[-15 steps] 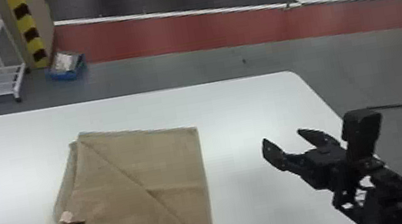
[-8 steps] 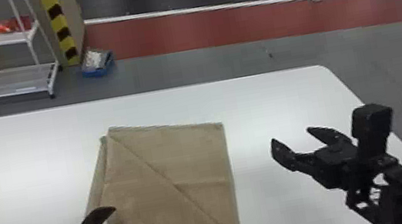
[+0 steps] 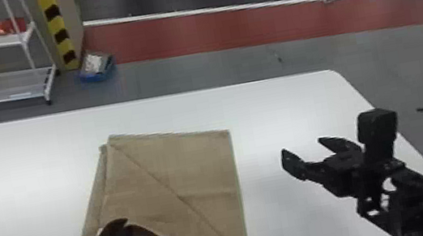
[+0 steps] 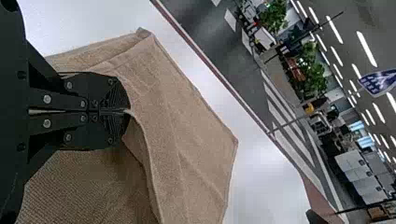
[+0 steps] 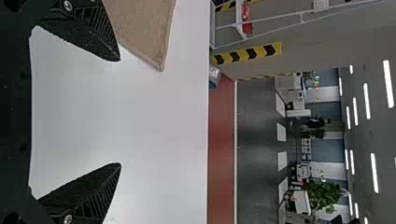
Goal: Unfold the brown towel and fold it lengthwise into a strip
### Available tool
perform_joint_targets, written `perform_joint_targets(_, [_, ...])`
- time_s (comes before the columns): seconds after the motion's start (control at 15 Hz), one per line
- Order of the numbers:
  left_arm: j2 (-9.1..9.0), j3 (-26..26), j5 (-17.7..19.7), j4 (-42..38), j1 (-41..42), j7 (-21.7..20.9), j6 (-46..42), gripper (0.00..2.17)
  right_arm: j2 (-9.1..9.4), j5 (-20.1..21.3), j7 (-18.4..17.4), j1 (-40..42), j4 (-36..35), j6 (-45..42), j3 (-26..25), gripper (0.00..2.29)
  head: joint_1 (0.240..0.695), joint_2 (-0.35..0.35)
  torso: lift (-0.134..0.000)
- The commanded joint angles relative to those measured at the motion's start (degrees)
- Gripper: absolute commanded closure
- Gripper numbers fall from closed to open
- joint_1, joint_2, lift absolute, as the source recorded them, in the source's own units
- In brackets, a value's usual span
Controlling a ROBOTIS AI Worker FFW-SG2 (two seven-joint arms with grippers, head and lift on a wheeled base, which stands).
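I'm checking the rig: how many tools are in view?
2: the left tool, shut on the brown towel, and the right tool, open above the table to the towel's right.

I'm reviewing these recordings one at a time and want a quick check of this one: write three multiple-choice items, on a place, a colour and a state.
1. Where is the right gripper?
A) left of the brown towel
B) beyond the towel's far edge
C) right of the towel

2. What colour is the floor band beyond the table?
A) red
B) green
C) yellow

3. How is the left gripper?
A) open, away from the towel
B) shut on the towel's edge
C) shut on nothing

Key:
1 C: the head view has it over the tabletop to the towel's right.
2 A: the band runs red across the floor there.
3 B: its fingertips meet with the cloth's edge pinched between them.
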Motion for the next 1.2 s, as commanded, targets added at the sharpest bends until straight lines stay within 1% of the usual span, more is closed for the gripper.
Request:
perform_joint_targets(0.0, [0.99, 0.1, 1.2, 0.1, -0.5, -0.3, 0.0, 1.7, -0.13, 2.5, 1.0, -5.9, 4.0, 5.6, 1.2, 0.07, 0.695, -0.148, -0.121])
perform_joint_targets(0.13, [1.96, 0.0, 1.7, 0.3, -0.7, -0.3, 0.0, 1.7, -0.3, 3.1, 1.2, -11.8, 8.4, 9.1, 3.3, 0.07, 0.695, -0.141, -0.121])
perform_joint_targets(0.27, [2.66, 0.0, 2.2, 0.4, -0.7, -0.3, 0.0, 1.7, -0.48, 3.9, 1.2, -18.2, 14.5, 10.3, 6.4, 0.07, 0.695, -0.124, -0.121])
perform_joint_targets(0.53, [3.37, -0.2, 2.4, 0.6, -1.0, -0.3, -0.2, 1.7, -0.13, 4.8, 1.4, -30.0, 28.1, 10.5, 12.9, 0.08, 0.695, -0.054, -0.121])
perform_joint_targets(0.67, [3.63, -0.8, 2.5, 1.4, -1.9, -0.7, -0.2, 1.7, 0.14, 5.3, 1.4, -34.5, 34.5, 10.5, 14.7, 0.09, 0.695, -0.023, -0.121])
perform_joint_targets(0.73, [3.89, -1.7, 2.6, 2.1, -2.8, -0.7, -0.2, 1.7, 0.23, 6.0, 1.4, -36.0, 37.2, 10.5, 15.3, 0.09, 0.695, -0.012, -0.121])
perform_joint_targets(0.87, [5.12, -4.0, 2.8, 3.9, -5.2, -0.8, 0.0, 1.7, 0.23, 6.6, 1.5, -37.3, 40.8, 10.0, 15.4, 0.1, 0.695, -0.004, -0.121])
perform_joint_targets(1.07, [5.48, -5.1, 3.1, 4.6, -6.4, -1.0, 0.2, 1.7, 0.31, 7.4, 4.4, -40.0, 46.5, 9.5, 16.8, 0.19, 0.695, -0.021, -0.121])
perform_joint_targets(1.13, [5.56, -5.4, 3.1, 4.6, -6.5, -1.1, 0.2, 1.7, 0.31, 7.6, 5.0, -40.3, 47.0, 9.5, 17.2, 0.25, 0.695, -0.023, -0.121])
